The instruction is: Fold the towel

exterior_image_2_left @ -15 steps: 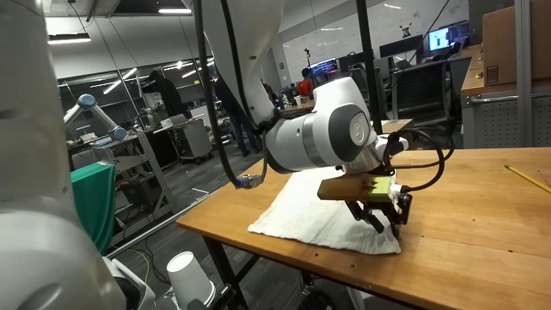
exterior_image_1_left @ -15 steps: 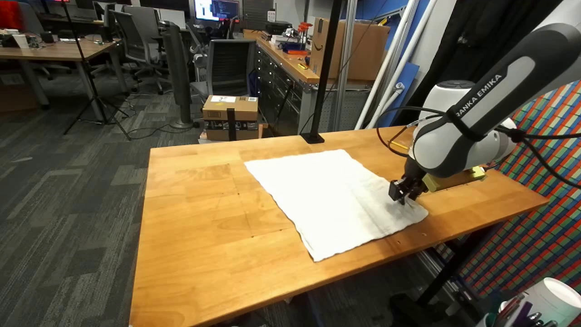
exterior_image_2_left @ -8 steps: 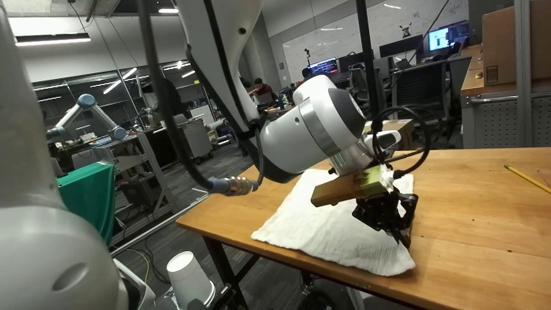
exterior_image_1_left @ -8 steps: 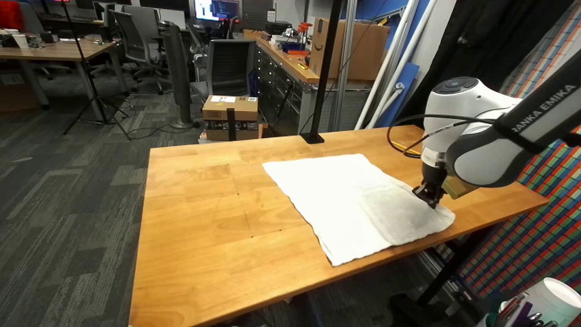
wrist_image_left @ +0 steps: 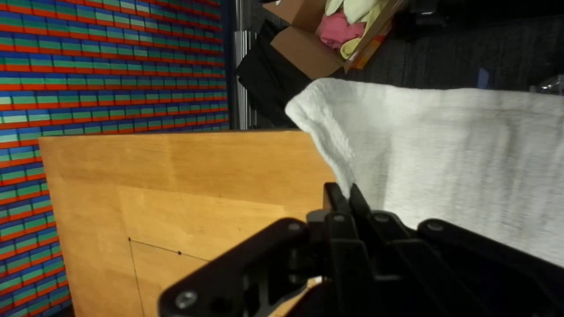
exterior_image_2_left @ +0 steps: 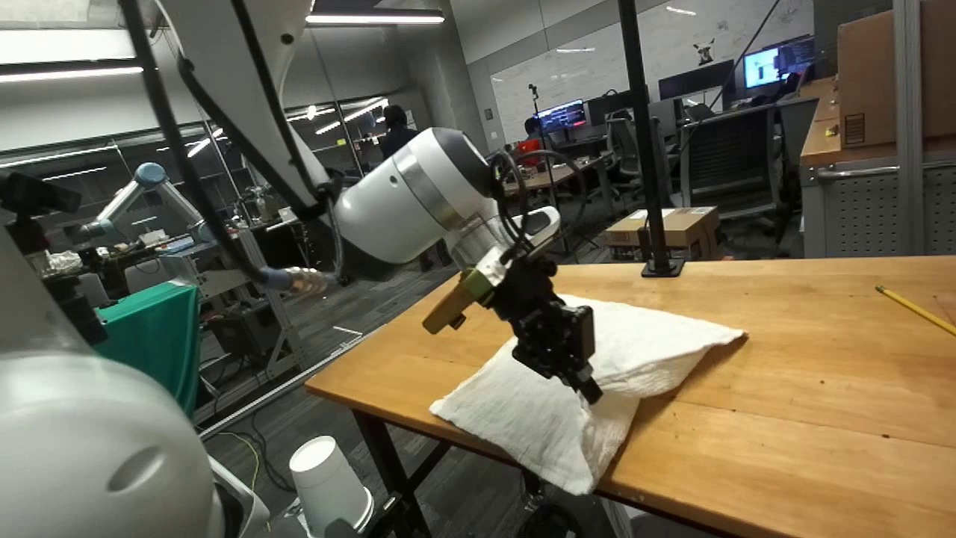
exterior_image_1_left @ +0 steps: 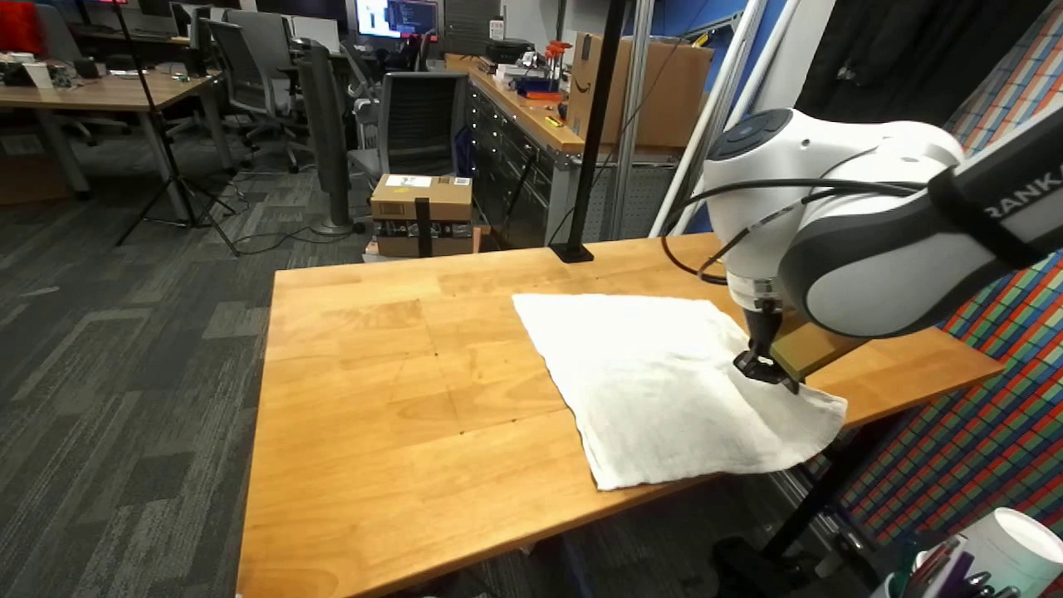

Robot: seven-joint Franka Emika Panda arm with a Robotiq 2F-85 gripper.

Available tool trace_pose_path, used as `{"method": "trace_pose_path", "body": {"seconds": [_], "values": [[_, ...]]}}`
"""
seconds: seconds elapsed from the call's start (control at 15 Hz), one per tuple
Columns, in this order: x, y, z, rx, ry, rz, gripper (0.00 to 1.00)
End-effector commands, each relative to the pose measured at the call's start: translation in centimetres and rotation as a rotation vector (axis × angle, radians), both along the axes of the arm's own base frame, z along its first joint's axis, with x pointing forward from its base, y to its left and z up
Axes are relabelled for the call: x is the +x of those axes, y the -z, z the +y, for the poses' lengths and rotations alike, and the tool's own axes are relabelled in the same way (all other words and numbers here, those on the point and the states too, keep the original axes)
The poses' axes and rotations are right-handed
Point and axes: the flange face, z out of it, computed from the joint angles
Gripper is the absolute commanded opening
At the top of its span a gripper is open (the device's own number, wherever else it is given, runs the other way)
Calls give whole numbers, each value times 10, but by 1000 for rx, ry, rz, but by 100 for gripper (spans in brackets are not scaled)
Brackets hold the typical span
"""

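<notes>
The white towel (exterior_image_1_left: 648,399) lies spread and skewed on the wooden table (exterior_image_1_left: 374,374). It also shows in an exterior view (exterior_image_2_left: 515,418), creased near the gripper, and in the wrist view (wrist_image_left: 462,167). One corner reaches past the table's edge in the wrist view. My gripper (exterior_image_1_left: 796,387) is shut on the towel's side edge, near that corner, raised above the table. The gripper points down at a tilt in an exterior view (exterior_image_2_left: 588,390). In the wrist view the fingertips (wrist_image_left: 346,193) pinch the towel's edge between them.
A black pole (exterior_image_1_left: 581,166) stands on the table's far side. A yellow pencil (exterior_image_2_left: 915,308) lies on the table. White cups (exterior_image_2_left: 328,478) stand below the table's level near the robot base. An open cardboard box (wrist_image_left: 317,53) with cloths sits on the floor beyond the table's edge.
My gripper was open at the towel's edge and has shut on it. It has drawn the edge toward the robot, so the towel has slid, turned and creased.
</notes>
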Motion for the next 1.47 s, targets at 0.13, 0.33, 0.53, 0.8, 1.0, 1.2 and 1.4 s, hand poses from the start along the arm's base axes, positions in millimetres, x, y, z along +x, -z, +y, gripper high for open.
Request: {"method": "trace_pose_path", "body": {"seconds": [0.13,0.33,0.53,0.8,1.0,1.2,1.4], "values": [[20,-7,86,54,19,-53,1],[46,-4,117,65,25,-99,1],[76,3,154,72,60,-142,2],[102,18,215,89,63,-180,2],[117,27,250,97,54,-195,1],[136,31,270,90,60,-213,1],[168,23,278,100,73,-253,2]]}}
